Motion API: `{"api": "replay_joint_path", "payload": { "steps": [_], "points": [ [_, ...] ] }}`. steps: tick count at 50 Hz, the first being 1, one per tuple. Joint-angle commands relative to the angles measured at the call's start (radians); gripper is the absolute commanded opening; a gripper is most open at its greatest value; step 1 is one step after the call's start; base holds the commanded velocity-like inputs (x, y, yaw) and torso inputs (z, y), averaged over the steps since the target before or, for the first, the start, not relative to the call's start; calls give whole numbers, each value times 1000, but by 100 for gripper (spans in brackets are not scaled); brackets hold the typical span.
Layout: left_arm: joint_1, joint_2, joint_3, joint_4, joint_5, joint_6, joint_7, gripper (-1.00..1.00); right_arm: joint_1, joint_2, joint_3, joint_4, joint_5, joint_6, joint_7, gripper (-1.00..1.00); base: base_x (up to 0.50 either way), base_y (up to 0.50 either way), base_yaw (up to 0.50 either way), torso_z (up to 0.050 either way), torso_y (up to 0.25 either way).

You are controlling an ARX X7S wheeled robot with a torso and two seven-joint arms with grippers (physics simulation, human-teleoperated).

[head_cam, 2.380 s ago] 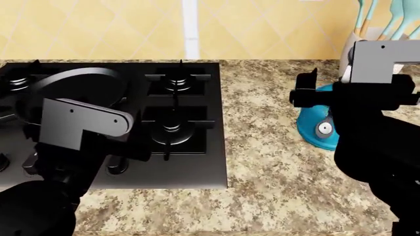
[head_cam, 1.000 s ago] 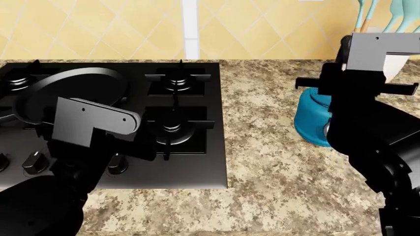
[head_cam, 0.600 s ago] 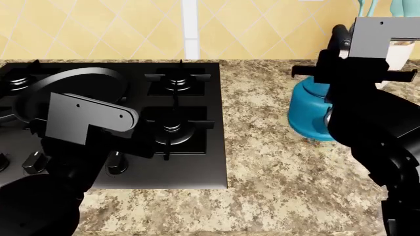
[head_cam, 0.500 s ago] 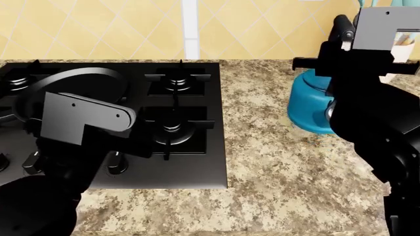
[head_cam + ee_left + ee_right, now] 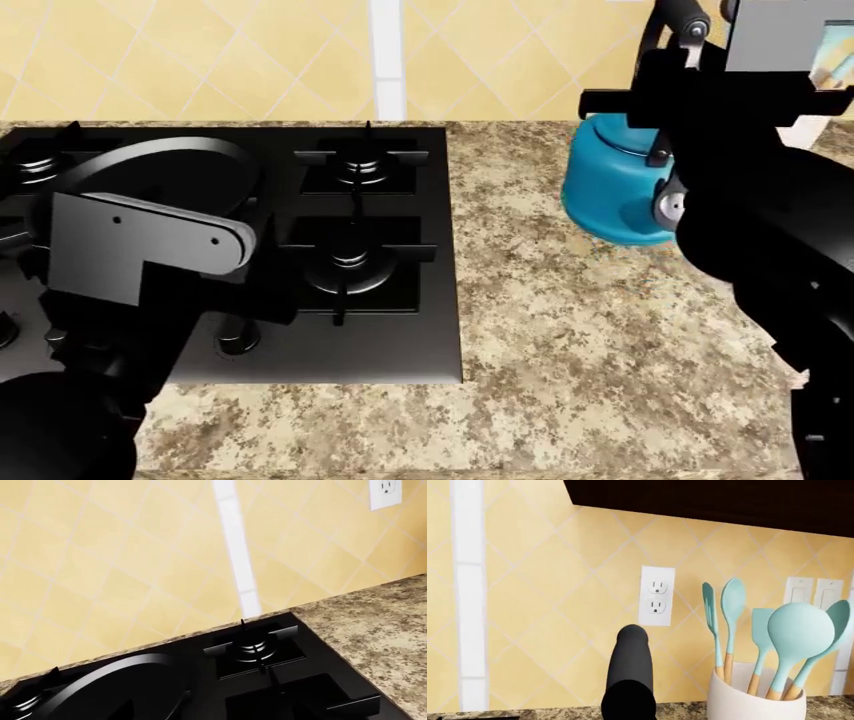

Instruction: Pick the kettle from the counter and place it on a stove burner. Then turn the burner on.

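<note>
A: What occupied the near field of the head view?

B: The left arm, over the front-left of the black cooktop (image 5: 400, 350); its gripper was hidden, so the state of its jaws could not be told. Beyond it lay a black pan (image 5: 160, 180) and the stove burner (image 5: 350, 262), a second small burner (image 5: 360, 165) behind that.

A: And the kettle?

B: The kettle (image 5: 607, 195) hung upright clear of the counter (image 5: 587, 350), right of the cooktop. The right gripper (image 5: 681, 45) was at the kettle's arched handle, whose black top (image 5: 629, 675) filled the foreground of the right wrist view; the fingers themselves were hidden, so the closure on the handle could not be told.

A: What stood farthest back?

B: A white utensil jar (image 5: 754, 697) with teal spoons, a wall outlet (image 5: 656, 602), and the yellow tiled wall (image 5: 133, 570).
</note>
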Motion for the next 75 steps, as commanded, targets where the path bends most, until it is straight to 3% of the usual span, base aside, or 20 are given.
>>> {"api": "replay_joint_path", "payload": {
  "steps": [1,42,62,75],
  "points": [
    [-4,-9,5,-4,4,11,2,100,8,1,15,-36,-45,-30,-32,-100,0,0,0,0,10],
    [-51,-15,85,-69,77,68,44,100,29,-15,-42,11,-85,-72,-78,-100,-3,464,0,0,2],
    [-44,-22,87,-74,76,75,34,100,34,-67,-142,138,-183,-190,-159,-100,-1,12,0,0,2],
    [-31,-15,103,-71,78,86,32,100,-19,-68,-106,145,-138,-183,-143,-100,0,0,0,1,2]
  ]
}}
